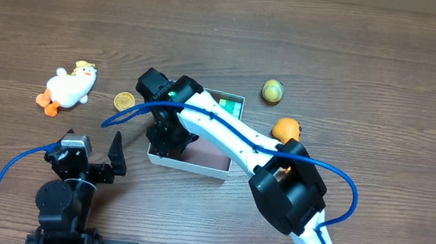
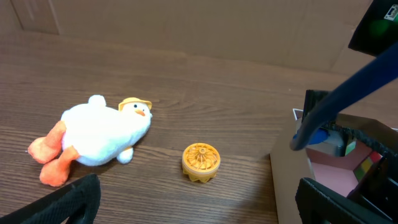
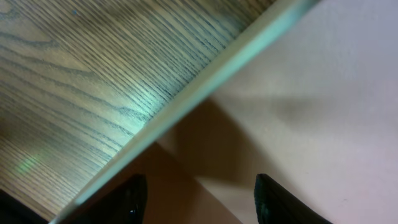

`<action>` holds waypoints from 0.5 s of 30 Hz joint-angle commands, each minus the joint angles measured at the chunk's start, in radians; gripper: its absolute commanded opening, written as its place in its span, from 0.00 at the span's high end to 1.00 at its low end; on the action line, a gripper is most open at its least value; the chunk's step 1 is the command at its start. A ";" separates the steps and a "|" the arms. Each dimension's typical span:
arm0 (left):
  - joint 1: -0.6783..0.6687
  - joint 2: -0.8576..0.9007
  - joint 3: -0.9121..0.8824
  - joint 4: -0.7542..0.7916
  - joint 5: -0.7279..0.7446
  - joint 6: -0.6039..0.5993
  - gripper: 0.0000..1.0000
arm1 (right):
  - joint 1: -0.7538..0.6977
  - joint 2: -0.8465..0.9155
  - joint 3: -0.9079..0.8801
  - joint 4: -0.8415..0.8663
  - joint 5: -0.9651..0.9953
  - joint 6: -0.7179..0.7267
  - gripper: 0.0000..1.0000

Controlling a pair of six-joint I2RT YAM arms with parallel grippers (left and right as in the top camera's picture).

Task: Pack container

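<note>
Wooden tabletop (image 1: 373,41) beneath, my right claw (image 1: 169,137) hangs open and empty inside the container (image 1: 197,167), wall (image 3: 205,81) just beside it, likely for drop-off.

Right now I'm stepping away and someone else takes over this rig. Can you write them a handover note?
Left gripper: open, empty, hanging over the table left of the container.
Right gripper: open, nothing between its fingers, low inside the container by its left wall.
Done: a green-checked cube appears to sit in the container's far corner.
Left: plush duck, yellow disc, yellowish ball and orange toy lie outside on the table.
</note>
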 commanded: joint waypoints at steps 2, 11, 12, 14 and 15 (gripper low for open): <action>0.006 -0.008 -0.003 0.002 0.000 0.023 0.00 | -0.040 0.008 0.008 0.014 0.004 -0.045 0.42; 0.006 -0.008 -0.003 0.003 0.000 0.023 0.00 | -0.172 0.006 0.023 0.011 0.010 -0.064 0.36; 0.006 -0.008 -0.003 0.002 0.000 0.023 0.00 | -0.185 0.006 0.042 0.001 0.010 -0.064 0.36; 0.006 -0.008 -0.003 0.003 0.000 0.023 0.00 | -0.196 0.006 0.100 -0.032 0.011 -0.072 0.36; 0.006 -0.008 -0.003 0.003 0.000 0.023 0.00 | -0.198 0.006 0.148 -0.060 0.018 -0.071 0.36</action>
